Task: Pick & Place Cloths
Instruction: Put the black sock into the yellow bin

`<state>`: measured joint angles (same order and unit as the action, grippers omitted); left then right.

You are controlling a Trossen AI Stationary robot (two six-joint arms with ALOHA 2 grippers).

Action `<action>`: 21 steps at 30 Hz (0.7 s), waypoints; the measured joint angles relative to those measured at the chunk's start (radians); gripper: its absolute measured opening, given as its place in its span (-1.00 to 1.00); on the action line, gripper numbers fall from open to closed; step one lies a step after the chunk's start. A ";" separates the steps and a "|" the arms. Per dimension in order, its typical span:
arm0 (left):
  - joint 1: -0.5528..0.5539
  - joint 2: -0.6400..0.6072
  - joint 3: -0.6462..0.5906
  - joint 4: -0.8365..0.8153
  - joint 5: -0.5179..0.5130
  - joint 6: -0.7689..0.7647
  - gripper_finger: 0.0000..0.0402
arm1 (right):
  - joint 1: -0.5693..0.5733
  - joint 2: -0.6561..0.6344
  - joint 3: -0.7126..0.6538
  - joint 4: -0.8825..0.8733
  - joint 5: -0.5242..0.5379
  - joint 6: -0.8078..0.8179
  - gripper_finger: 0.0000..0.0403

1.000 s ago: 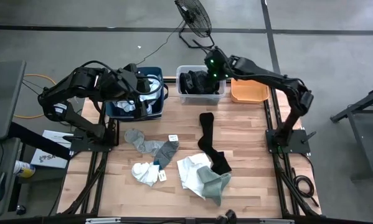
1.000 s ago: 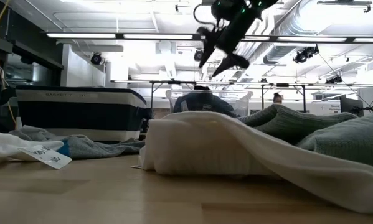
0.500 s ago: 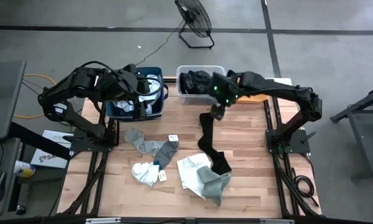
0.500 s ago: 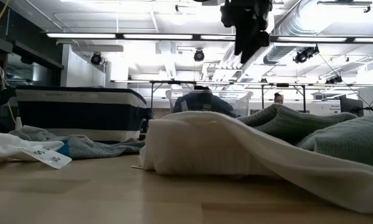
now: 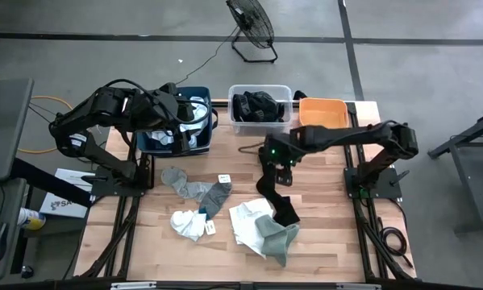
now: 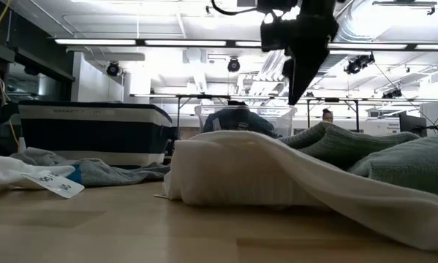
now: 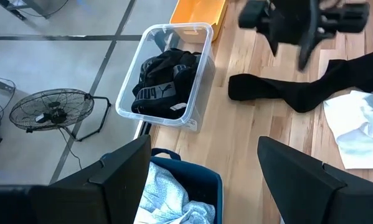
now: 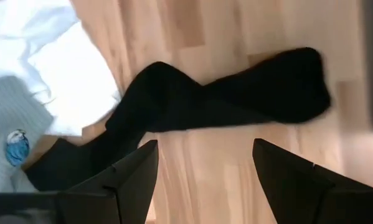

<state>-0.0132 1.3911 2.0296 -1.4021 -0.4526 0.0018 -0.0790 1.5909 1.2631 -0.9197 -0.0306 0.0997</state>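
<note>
A long black sock (image 5: 275, 187) lies flat on the wooden table; in the right wrist view the black sock (image 8: 223, 93) fills the middle. My right gripper (image 5: 274, 155) hangs open above the sock's far end, pointing steeply down, touching nothing; its fingers (image 8: 205, 180) stand apart over bare wood. A white cloth (image 5: 245, 219) and a grey cloth (image 5: 275, 238) lie heaped at the sock's near end. Grey socks (image 5: 194, 191) and a white sock (image 5: 186, 223) lie to the left. My left gripper (image 7: 205, 180) waits open above the navy bin (image 5: 176, 129).
A clear tub (image 5: 259, 109) holding black cloths and an orange tub (image 5: 322, 114) stand along the far edge. The navy bin holds pale cloths (image 7: 167, 196). A fan (image 5: 251, 24) stands on the floor beyond the table. Bare wood shows to the right of the black sock.
My right gripper has swung from above the clear tub toward the table's near edge and down, rolling as it went. It now hangs over the black sock's far end. Its fingers have stayed apart. The cloths have not moved.
</note>
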 joint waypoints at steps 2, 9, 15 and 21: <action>0.000 0.000 0.000 0.000 0.000 0.000 0.44 | 0.015 0.000 -0.047 0.050 -0.001 -0.027 0.25; 0.000 0.000 0.000 0.000 0.000 0.000 0.44 | 0.033 0.000 -0.176 0.196 0.048 -0.022 0.25; 0.000 0.000 0.000 0.000 0.000 -0.008 0.44 | 0.033 0.000 -0.283 0.345 0.049 -0.004 0.25; 0.000 0.000 0.000 0.000 0.000 -0.011 0.44 | 0.033 0.000 -0.356 0.530 0.052 0.036 0.25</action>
<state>-0.0132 1.3911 2.0296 -1.4021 -0.4526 -0.0093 -0.0456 1.5913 0.9072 -0.3893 0.0216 0.1352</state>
